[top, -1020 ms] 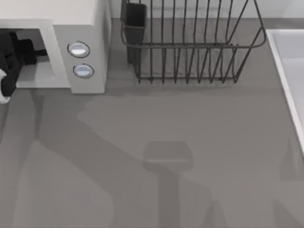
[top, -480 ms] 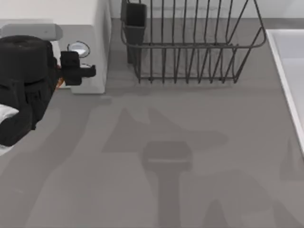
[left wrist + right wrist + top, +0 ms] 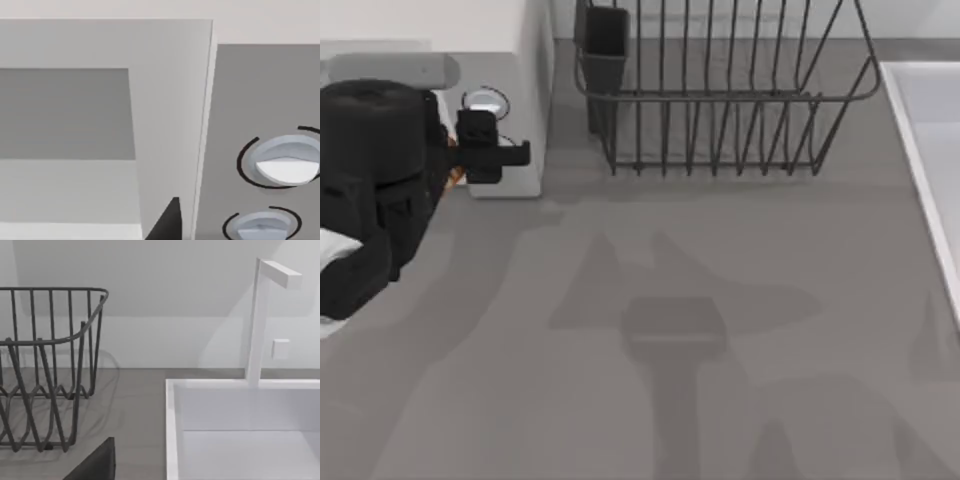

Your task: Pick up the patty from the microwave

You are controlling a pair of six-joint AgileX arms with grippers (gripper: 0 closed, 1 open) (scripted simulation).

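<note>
The white microwave (image 3: pixel 515 60) stands at the table's back left; the left wrist view shows its grey cavity (image 3: pixel 65 115) and two silver-blue knobs (image 3: pixel 282 162). My left arm is raised high in front of it, and my left gripper (image 3: pixel 492 150) hangs before the front panel, covering the lower knob. An orange-brown sliver of the patty (image 3: pixel 454 176) peeks out at the gripper's inner side, and the gripper is shut on it. The rest of the patty is hidden by the gripper. A dark part of my right gripper (image 3: pixel 95 465) shows in the right wrist view, near the sink.
A black wire dish rack (image 3: pixel 720 100) with a dark cup (image 3: pixel 605 40) stands at the back centre. A white sink (image 3: pixel 930 130) with a tall faucet (image 3: pixel 260 315) runs along the right side. Open grey tabletop lies in front.
A second ago my left gripper was low at the microwave's cavity. It rose out with the patty and has since drifted slightly right across the front panel.
</note>
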